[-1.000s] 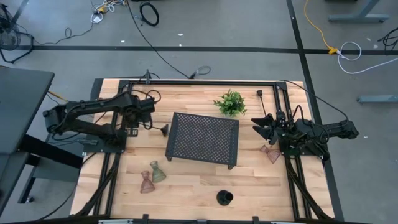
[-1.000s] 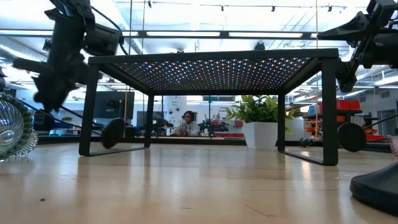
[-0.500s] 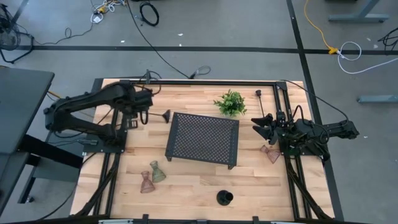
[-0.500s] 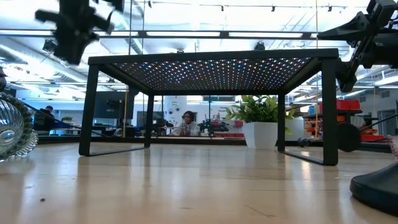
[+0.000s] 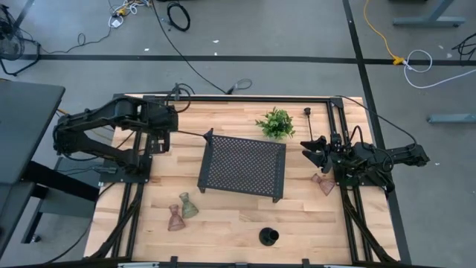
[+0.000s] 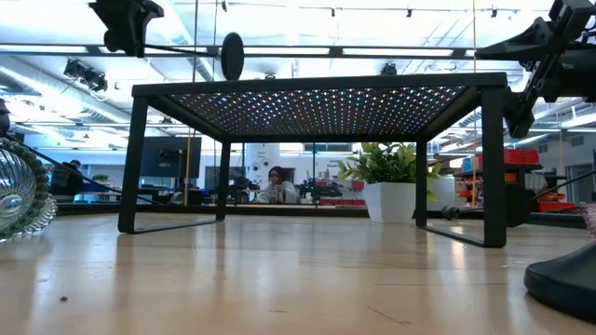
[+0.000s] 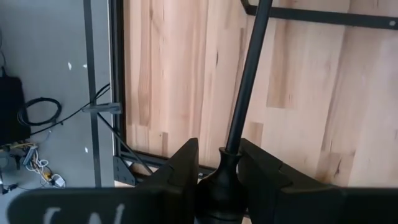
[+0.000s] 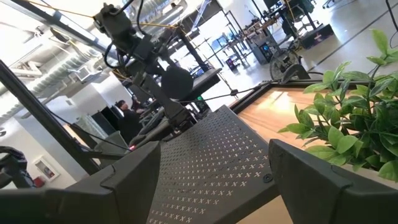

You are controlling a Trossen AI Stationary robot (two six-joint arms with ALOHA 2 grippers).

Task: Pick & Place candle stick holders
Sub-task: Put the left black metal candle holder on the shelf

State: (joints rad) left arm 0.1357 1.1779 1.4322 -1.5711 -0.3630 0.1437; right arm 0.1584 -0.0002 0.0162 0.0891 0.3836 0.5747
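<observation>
Left gripper (image 5: pixel 172 128) clamped on a thin black candle stick holder (image 5: pixel 195 135), held sideways in the air, round base (image 5: pixel 209 135) pointing at the far left corner of the black perforated tray (image 5: pixel 243 166), just above its edge. In the left wrist view the fingers (image 7: pixel 186 163) pinch the cup end with the stem (image 7: pixel 247 74) running out ahead over the wooden table (image 7: pixel 174 74). Right gripper (image 5: pixel 312 151) hangs wide open beside the tray's right side, holding nothing, near the green plant (image 5: pixel 275 123). Another thin black holder (image 5: pixel 309 112) lies on its side just right of the plant. Pinkish glass holder (image 5: pixel 323 183) lies by the right arm. Brownish (image 5: pixel 175 218) and greenish (image 5: pixel 188 205) glass holders sit touching, front left of the tray. Short black cup holder (image 5: pixel 268 237) at the front edge. A person (image 6: pixel 277 183) sits in the background.
</observation>
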